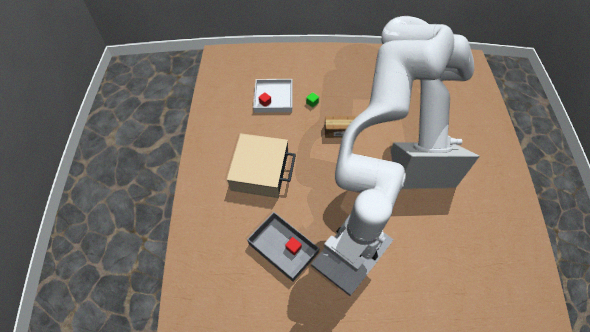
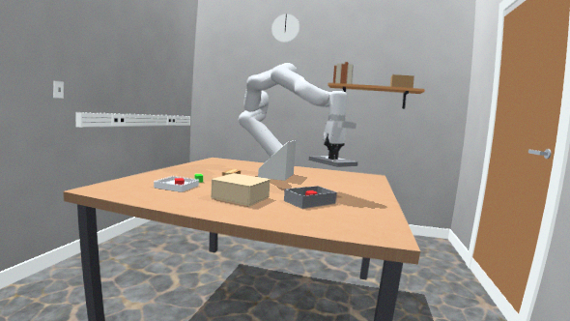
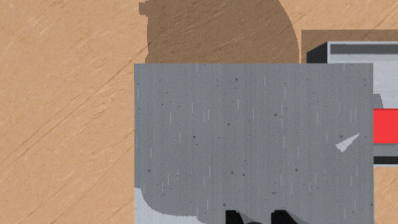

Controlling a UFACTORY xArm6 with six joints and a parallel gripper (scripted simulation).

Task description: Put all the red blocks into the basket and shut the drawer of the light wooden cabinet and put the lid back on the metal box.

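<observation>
My gripper (image 2: 333, 156) (image 3: 253, 218) is shut on the grey lid (image 1: 344, 274) (image 3: 250, 125) and holds it level above the table, beside the metal box. The open dark metal box (image 1: 272, 242) (image 2: 299, 200) holds a red block (image 1: 293, 245) (image 2: 311, 192) (image 3: 386, 126). The white basket (image 1: 272, 109) (image 2: 165, 187) has another red block (image 1: 265, 99) (image 2: 179, 181) inside. The light wooden cabinet (image 1: 258, 161) (image 2: 239, 190) has its dark handle (image 1: 292, 167) facing the arm's side; its drawer looks shut, contents hidden.
A green block (image 1: 312, 99) (image 2: 198, 178) lies on the table beside the basket. A small brown wooden box (image 1: 336, 123) (image 2: 232, 172) lies between the cabinet and the arm's base (image 1: 430, 167) (image 2: 282, 166), partly behind the arm in the top view.
</observation>
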